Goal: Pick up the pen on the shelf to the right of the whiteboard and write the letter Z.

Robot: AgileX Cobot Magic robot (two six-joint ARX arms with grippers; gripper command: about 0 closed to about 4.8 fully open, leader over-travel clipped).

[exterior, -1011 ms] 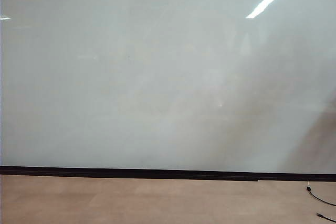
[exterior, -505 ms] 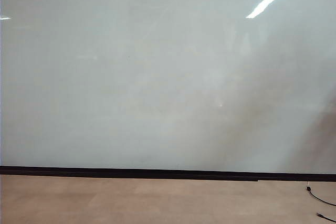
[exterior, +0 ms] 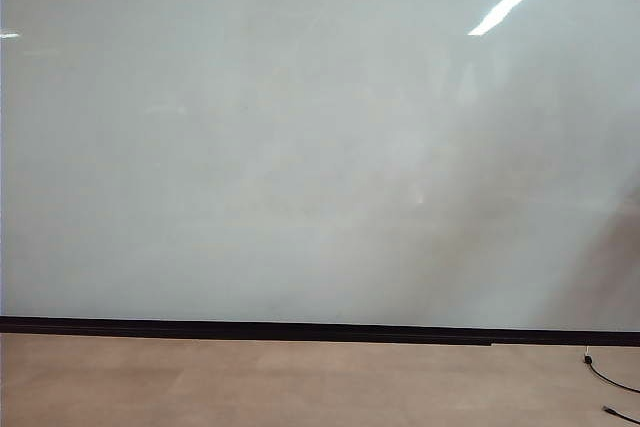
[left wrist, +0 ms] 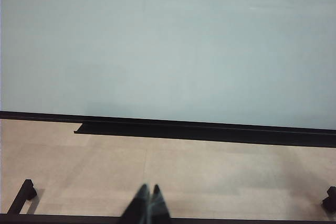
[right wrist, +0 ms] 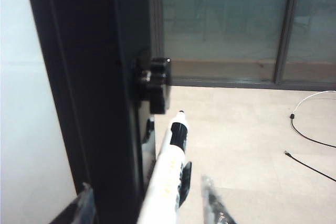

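Observation:
The whiteboard (exterior: 300, 147) fills the exterior view, glossy and pale, with a black strip (exterior: 300, 330) along its bottom. No letter Z shows on it, and neither gripper appears in that view. In the right wrist view the pen (right wrist: 168, 166), white-barrelled with a dark tip, points away along the board's black side frame (right wrist: 89, 103). The shelf is mostly hidden; only a black clip (right wrist: 185, 182) shows beside the barrel. My right gripper (right wrist: 147, 200) straddles the pen, open, with a gap on each side. My left gripper (left wrist: 149, 199) hangs shut over the floor, empty, facing the whiteboard (left wrist: 168, 40).
A black knob (right wrist: 157, 85) sticks out of the side frame just beyond the pen tip. Cables (right wrist: 310, 140) lie on the tan floor, also seen in the exterior view as cables (exterior: 610, 377). Glass doors (right wrist: 226, 24) stand behind. A black base bar (left wrist: 21, 198) sits low.

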